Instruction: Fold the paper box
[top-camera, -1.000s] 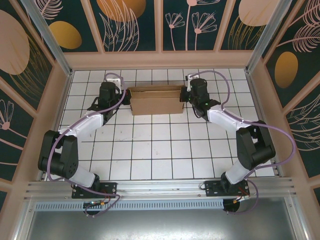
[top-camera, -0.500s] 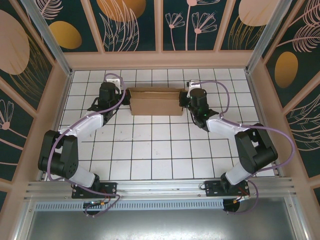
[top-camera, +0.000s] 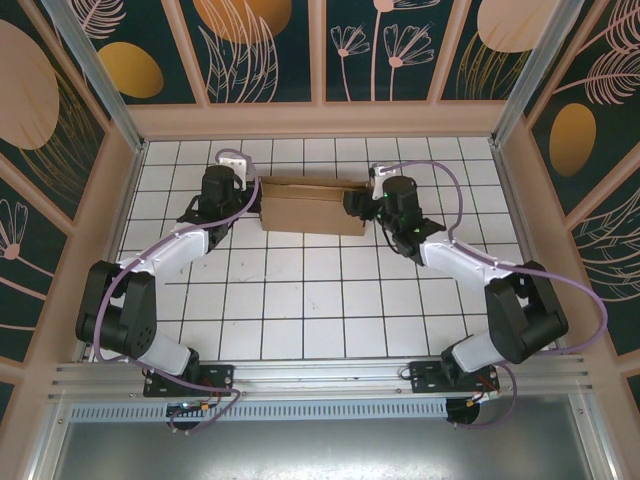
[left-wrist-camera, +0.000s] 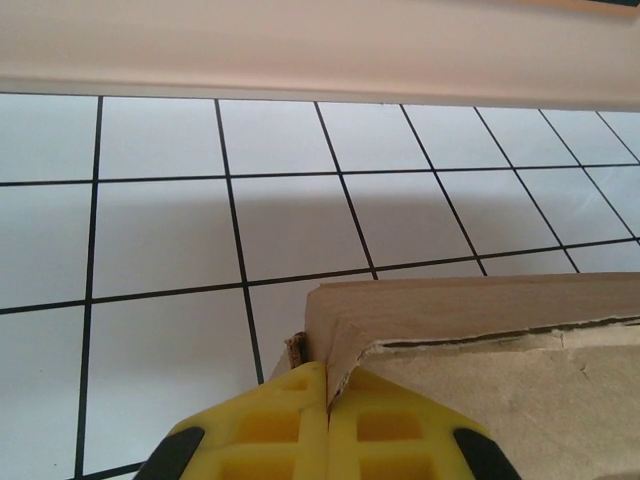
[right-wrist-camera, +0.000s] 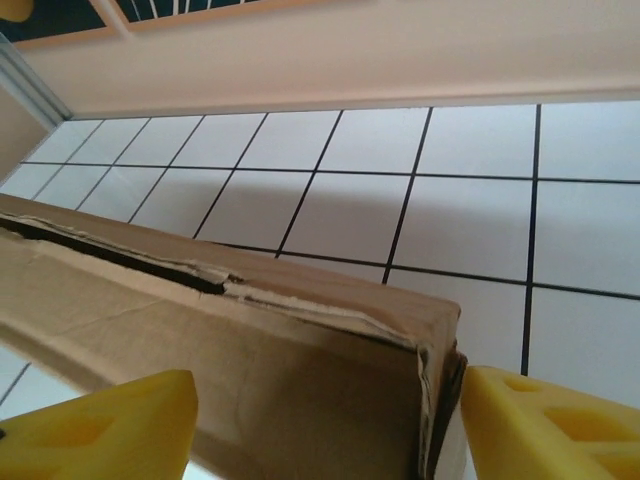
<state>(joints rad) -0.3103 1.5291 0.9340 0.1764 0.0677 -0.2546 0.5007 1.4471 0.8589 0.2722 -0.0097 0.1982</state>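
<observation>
I've open worktop (top-camera: 310, 300) nearside of the paper box (top-camera: 312, 208) — only a narrow strip behind, before the back wall (top-camera: 320, 120); left end effector (top-camera: 258, 196) and right end effector (top-camera: 353, 204) occupy its ends.

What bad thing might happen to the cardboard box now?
The right end effector is open, its fingers on either side of the box at one end, so that end is loose and may slide or pop open. The left end effector is shut at the opposite corner; a push there might twist the box toward the back wall. The ragged edge along the top could rip further if squeezed hard.
</observation>
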